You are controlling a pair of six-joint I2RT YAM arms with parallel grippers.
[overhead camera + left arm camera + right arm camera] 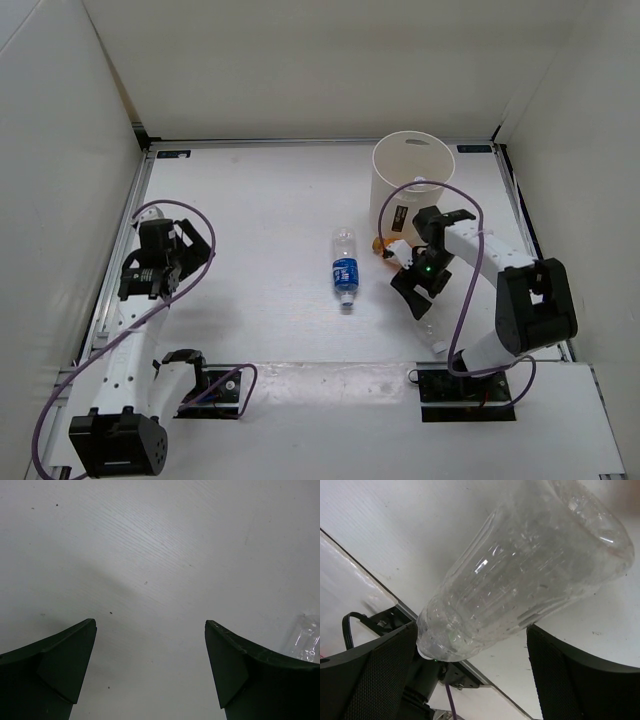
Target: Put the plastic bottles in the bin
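My right gripper (471, 627): spread wide, clear bottle (530, 570) between its jaws | my left gripper (150, 622): spread wide above the table (160, 540) | blue-labelled bottle (345, 270) lies mid-table | bin (412, 175) upright

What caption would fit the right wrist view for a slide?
Open right gripper around a clear plastic bottle on the white table.

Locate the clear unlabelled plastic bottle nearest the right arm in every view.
Top external: clear unlabelled plastic bottle lies lower right, just beyond the right arm's base.
Left wrist: not identifiable; clear plastic at the right edge cannot be matched.
Right wrist: fills the centre, between the open right gripper's fingers.
Shared landmark: glossy strip along the table's near edge, top and right wrist views.
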